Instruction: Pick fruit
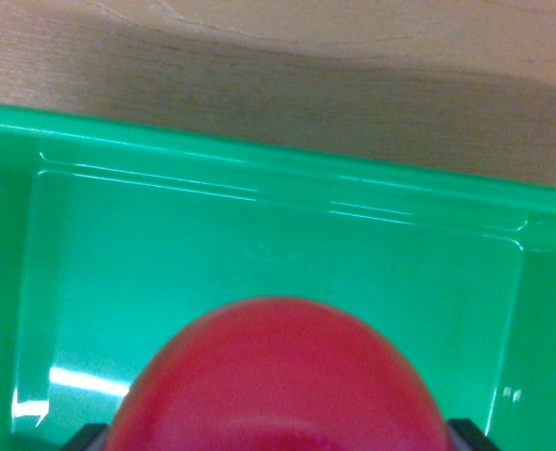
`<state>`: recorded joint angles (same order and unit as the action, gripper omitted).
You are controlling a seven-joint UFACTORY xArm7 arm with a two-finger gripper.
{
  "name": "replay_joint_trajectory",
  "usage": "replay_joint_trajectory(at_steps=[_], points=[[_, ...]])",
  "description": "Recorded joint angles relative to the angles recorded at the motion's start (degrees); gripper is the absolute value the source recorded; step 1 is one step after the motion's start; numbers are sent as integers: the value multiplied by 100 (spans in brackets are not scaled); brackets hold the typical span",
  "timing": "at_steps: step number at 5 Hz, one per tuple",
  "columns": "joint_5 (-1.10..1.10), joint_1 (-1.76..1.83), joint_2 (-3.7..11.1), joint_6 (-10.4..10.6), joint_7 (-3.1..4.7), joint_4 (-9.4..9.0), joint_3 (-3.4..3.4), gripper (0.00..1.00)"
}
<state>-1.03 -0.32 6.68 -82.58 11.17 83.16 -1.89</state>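
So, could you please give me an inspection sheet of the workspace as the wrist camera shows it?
Surface: wooden tabletop, bare along the top, partly in shadow.
Job's things: red fruit, blurred, close to the lens, over the green bin; its floor looks empty.
Clutter: nothing seen.
Grippers: claw seen only as dark tips at the fruit's two sides; it grips the fruit.
Cables: nothing seen.
Surroundings: nothing seen beyond table and bin.
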Motion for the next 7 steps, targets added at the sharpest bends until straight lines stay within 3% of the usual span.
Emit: replay_joint_trajectory(at_steps=[3, 7], points=[[-2, 1, -99, -256, 3, 157, 0, 100], [-2, 1, -139, -361, 4, 222, 0, 100]])
